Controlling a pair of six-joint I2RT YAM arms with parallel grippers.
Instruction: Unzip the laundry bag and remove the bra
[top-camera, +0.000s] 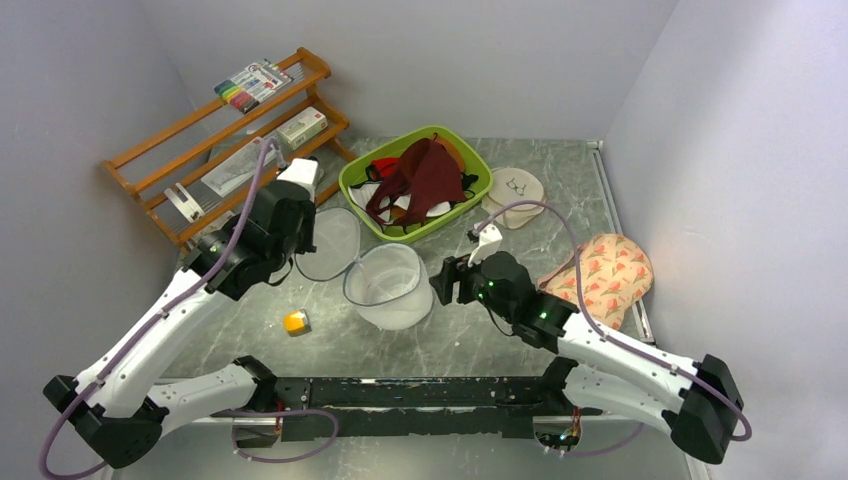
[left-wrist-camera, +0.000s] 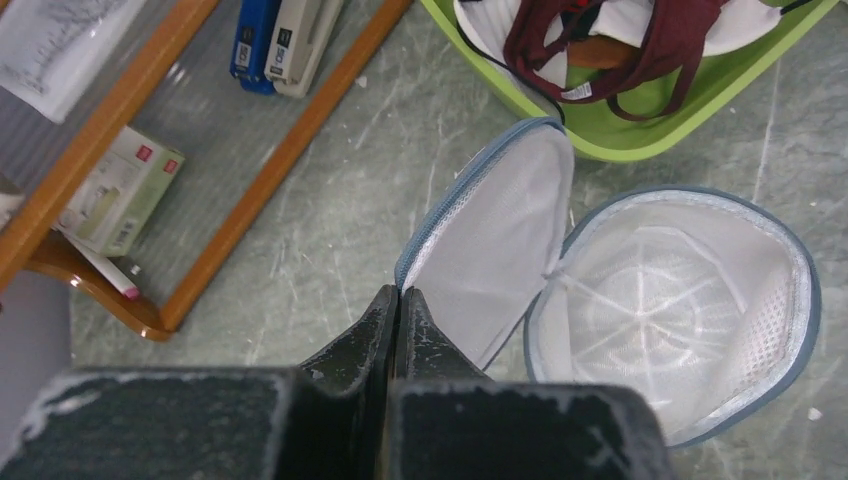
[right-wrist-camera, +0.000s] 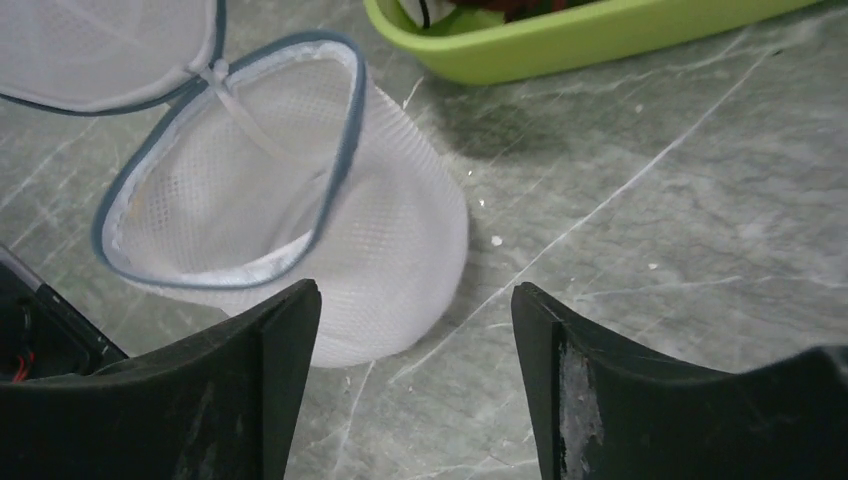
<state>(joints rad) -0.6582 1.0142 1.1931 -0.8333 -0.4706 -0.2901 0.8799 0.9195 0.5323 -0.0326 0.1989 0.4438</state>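
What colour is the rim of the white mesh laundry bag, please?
Grey-blue rim, clearest in the left wrist view.

Wooden rack (top-camera: 180, 128), green basket (right-wrist-camera: 560, 45), floral pouch (top-camera: 610, 275)

R jaws spread; laundry bag (right-wrist-camera: 400, 230) open, beside green tray (right-wrist-camera: 560, 45).

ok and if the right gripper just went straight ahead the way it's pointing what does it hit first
Probably the laundry bag: its deep mesh half lies just beyond the open right gripper, slightly left of centre. Depth is unclear; missing it, the green basket comes next.
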